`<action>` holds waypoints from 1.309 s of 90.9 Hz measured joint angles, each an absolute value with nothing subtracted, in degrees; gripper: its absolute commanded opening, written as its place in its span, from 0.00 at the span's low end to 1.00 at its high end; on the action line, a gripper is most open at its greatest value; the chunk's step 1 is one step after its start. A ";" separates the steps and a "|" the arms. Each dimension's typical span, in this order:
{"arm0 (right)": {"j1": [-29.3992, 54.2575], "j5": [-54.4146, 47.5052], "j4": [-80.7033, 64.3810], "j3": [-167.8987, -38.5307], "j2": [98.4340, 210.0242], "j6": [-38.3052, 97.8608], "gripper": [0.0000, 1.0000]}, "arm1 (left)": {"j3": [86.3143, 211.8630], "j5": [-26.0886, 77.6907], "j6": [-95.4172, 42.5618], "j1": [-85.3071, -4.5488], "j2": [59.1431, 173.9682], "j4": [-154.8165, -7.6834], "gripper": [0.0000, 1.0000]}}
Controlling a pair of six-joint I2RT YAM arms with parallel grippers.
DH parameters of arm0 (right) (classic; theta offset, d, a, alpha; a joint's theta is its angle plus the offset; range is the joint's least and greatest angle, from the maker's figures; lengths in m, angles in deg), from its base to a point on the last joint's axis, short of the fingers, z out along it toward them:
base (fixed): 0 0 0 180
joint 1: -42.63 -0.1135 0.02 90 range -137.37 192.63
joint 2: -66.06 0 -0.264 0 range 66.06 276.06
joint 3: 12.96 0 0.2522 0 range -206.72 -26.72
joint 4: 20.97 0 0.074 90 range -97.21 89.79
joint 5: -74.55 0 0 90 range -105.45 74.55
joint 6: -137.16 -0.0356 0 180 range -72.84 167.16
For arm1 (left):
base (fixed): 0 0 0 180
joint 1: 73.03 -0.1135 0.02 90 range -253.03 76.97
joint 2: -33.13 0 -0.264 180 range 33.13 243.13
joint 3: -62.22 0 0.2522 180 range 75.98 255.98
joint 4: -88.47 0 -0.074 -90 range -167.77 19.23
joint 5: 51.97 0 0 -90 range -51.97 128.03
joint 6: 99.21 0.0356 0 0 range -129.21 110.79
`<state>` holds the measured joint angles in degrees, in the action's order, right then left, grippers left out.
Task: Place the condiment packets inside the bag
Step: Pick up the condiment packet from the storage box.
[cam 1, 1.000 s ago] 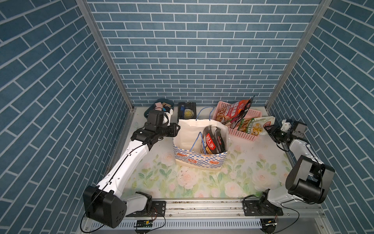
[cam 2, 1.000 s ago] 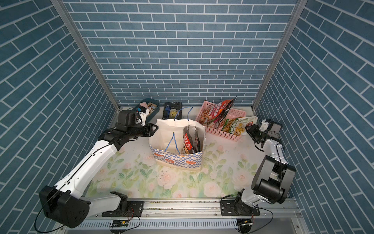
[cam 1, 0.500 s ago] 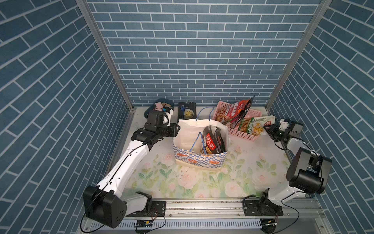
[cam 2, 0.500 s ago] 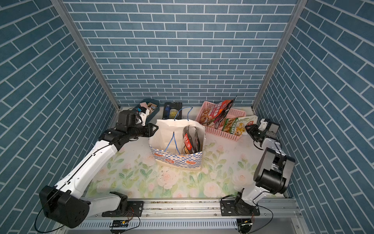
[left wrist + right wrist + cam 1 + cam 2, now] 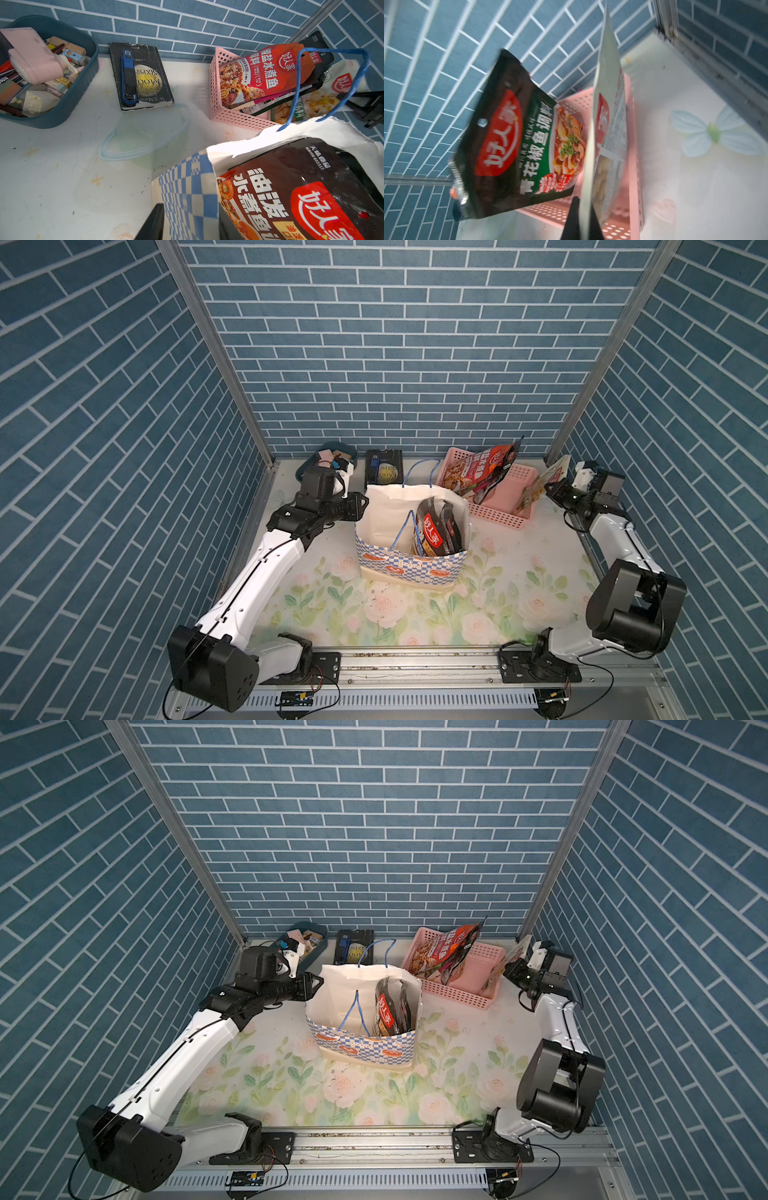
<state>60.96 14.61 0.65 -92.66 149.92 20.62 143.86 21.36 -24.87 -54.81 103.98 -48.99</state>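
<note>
Some packets point(image 5: 434, 531) were stood in the bag point(image 5: 399, 566); a pale packet point(image 5: 550, 477) was pinched by the right end effector point(image 5: 555, 490) beside the basket point(image 5: 498, 518); the bag's left wall was straddled by the left end effector point(image 5: 360, 506), grip unclear.

bench front point(image 5: 415, 614): broad open room | bag point(image 5: 399, 568) mouth: left half free, right half filled by upright packets point(image 5: 434, 531); left tool point(image 5: 360, 506) straddles its left wall, jaws apart | back wall: tub point(image 5: 83, 99), book point(image 5: 158, 83), basket point(image 5: 498, 517) in a row | right tool point(image 5: 549, 488) clamped on pale packet point(image 5: 608, 72), blocks the basket's end
</note>
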 measured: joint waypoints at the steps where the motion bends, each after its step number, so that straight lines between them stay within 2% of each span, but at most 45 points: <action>1: 60.89 14.46 1.13 -93.01 149.44 20.77 0.00 | 143.86 21.36 -24.87 -54.81 103.95 -48.99 0.42; 29: 54.36 11.97 13.26 -108.94 137.70 26.82 0.00 | 143.14 21.76 -25.06 -54.81 103.39 -49.50 0.41; 48: 41.86 13.65 19.68 -121.83 133.59 27.96 0.00 | 142.83 21.93 -25.09 -54.81 103.30 -49.74 0.41; 65: 29.90 17.82 19.29 -125.53 131.47 26.39 0.00 | 142.83 21.95 -25.13 -54.81 103.30 -49.82 0.41; 81: 18.05 18.87 16.19 -125.46 132.52 24.40 0.00 | 142.83 21.95 -25.37 -54.81 103.30 -49.82 0.41; 98: 5.88 18.59 14.57 -127.69 138.79 25.10 0.00 | 142.79 21.95 -25.81 -54.81 103.08 -49.87 0.41; 119: 2.78 17.06 15.01 -125.81 142.84 27.79 0.00 | 142.75 21.93 -26.33 -54.81 102.58 -49.89 0.41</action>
<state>2.78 17.06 15.01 -125.81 142.84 27.79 142.75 21.93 -26.33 -54.81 102.58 -49.89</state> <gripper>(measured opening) 0.052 0.412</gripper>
